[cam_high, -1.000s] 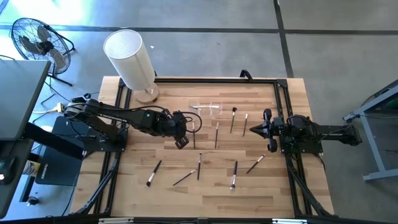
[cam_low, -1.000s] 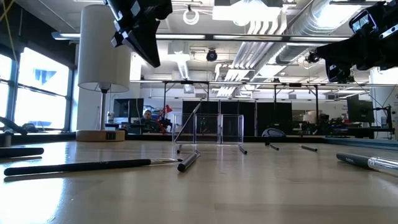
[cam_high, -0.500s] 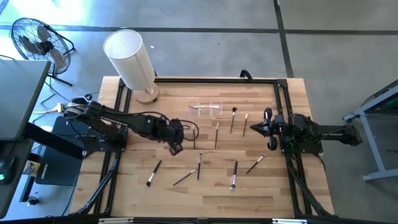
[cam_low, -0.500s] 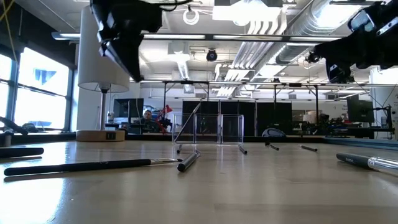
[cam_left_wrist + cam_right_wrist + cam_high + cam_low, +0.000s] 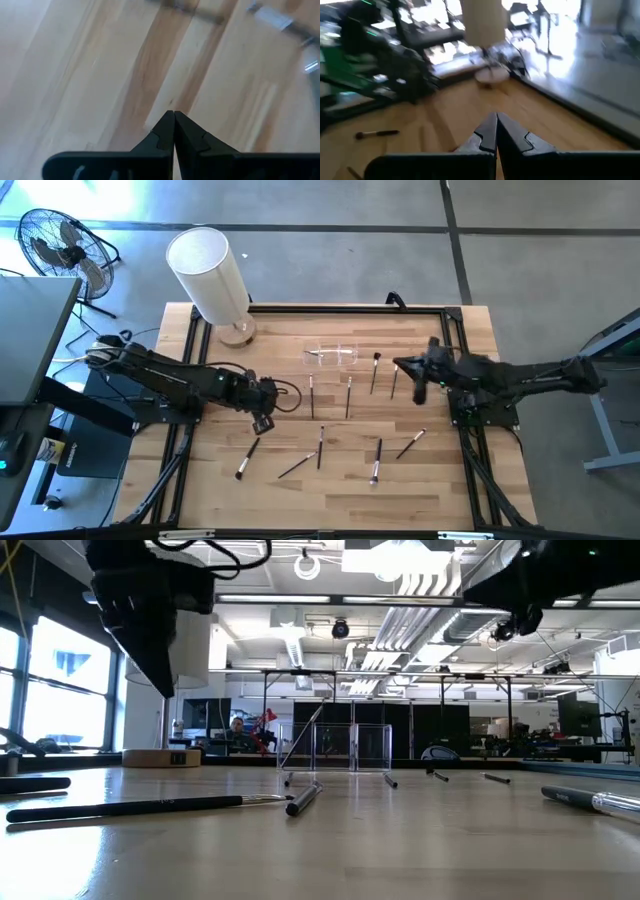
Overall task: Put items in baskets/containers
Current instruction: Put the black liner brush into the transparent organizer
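Note:
Several thin dark brushes lie flat on the wooden table, among them one pair (image 5: 311, 395) (image 5: 348, 395) at mid table, another pair (image 5: 375, 372) (image 5: 395, 378) farther right, and more near the front (image 5: 320, 446) (image 5: 247, 457). The clear holder (image 5: 335, 355) stands near the far edge; in the low view a brush (image 5: 300, 740) leans inside the holder (image 5: 350, 748). My left gripper (image 5: 262, 423) hangs shut above bare wood left of centre, fingertips together (image 5: 173, 114). My right gripper (image 5: 398, 366) is shut (image 5: 496, 115) in the air near the right-hand pair of brushes.
A large white cylinder (image 5: 210, 275) on a wooden base stands at the far left corner of the table. A black frame (image 5: 445, 315) runs along the table's edges. A long brush (image 5: 150, 806) lies close to the low camera. A fan (image 5: 60, 245) stands on the floor beyond the table.
My left gripper has moved away from the brushes at mid table, toward the table's left and near edges, and stayed shut. My right arm has reached out from its resting place toward the table's left and far side, over the right-hand brushes.

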Tool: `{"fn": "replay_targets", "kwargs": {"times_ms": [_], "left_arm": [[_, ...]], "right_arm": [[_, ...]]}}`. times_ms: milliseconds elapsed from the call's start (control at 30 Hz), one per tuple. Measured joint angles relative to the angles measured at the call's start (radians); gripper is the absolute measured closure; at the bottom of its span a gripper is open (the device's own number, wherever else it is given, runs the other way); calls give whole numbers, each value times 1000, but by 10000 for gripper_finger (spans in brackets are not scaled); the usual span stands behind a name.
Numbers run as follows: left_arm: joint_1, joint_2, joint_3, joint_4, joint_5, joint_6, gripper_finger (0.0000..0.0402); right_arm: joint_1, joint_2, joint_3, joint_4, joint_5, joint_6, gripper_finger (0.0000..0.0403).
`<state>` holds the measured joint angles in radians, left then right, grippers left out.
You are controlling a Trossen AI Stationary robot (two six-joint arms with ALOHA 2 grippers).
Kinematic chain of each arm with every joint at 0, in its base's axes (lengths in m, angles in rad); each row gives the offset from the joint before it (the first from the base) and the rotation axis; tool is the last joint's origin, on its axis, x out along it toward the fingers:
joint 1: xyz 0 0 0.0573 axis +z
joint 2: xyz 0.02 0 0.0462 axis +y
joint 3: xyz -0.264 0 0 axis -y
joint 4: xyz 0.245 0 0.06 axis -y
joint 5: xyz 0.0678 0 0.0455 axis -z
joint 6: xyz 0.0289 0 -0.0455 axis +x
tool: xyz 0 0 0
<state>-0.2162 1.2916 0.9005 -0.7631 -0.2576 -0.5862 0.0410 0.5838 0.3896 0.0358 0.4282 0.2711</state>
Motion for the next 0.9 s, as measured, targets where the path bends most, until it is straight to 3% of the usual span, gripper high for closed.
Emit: {"fn": "replay_targets", "kwargs": {"times_ms": [233, 333, 400, 633, 900], "left_arm": [[0, -217, -46, -88, 18, 44, 401], [0, -287, -46, -118, 0, 88, 401], [0, -317, -45, -114, -6, 109, 401], [0, -357, -44, -134, 8, 148, 401], [0, -361, -44, -116, 2, 123, 401]], "right_arm": [[-29, 403, 405, -691, 201, 542, 403], [-72, 537, 532, -973, 222, 876, 403], [-106, 605, 588, -1087, 185, 994, 403], [-281, 746, 632, -1136, -10, 1024, 402], [-468, 857, 548, -1031, -160, 892, 402]]}}
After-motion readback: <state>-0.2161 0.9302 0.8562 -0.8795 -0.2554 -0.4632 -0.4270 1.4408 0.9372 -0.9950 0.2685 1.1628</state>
